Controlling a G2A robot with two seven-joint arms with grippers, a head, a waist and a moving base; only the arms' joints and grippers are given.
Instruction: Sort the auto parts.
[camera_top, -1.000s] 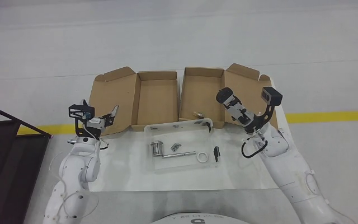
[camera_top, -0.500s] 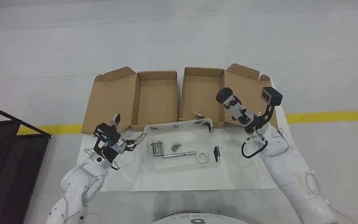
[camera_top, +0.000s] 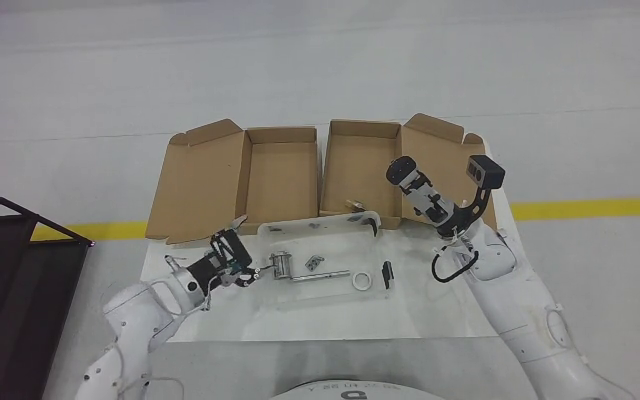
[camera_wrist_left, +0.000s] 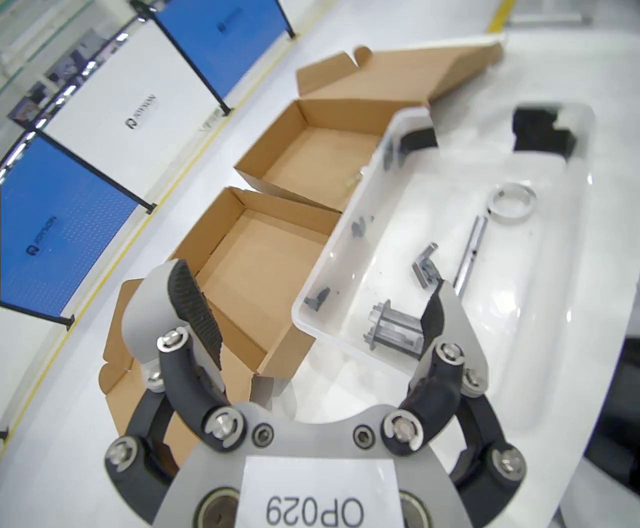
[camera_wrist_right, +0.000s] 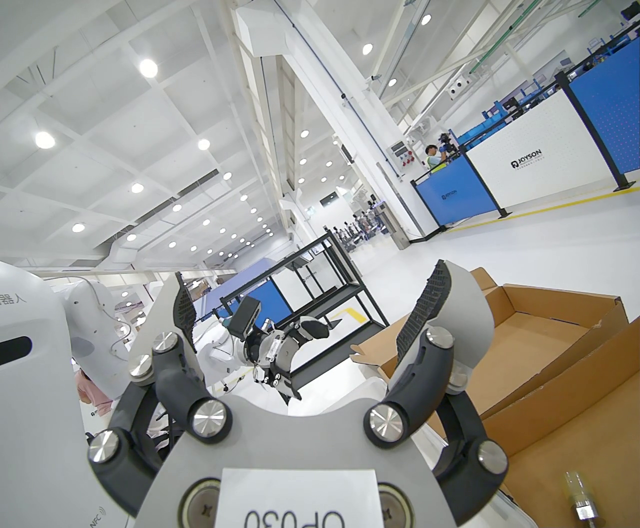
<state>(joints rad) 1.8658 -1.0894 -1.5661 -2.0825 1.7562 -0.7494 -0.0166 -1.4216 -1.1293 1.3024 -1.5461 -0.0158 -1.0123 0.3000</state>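
LEFT end effector (camera_wrist_left: 310, 287): jaws wide, empty | PART: flanged metal hub (camera_wrist_left: 395, 327) directly ahead, inside clear tray (camera_wrist_left: 325, 260) | HANDLING: likely rigid, dense, slick; grip across ribbed barrel | RIGHT end effector (camera_wrist_right: 312, 285): wide, empty, well apart

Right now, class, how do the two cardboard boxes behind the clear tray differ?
The left cardboard box is empty; the right cardboard box holds one small part. The left box's lid folds out leftward, the right box's rightward. Both are open, brown and side by side.
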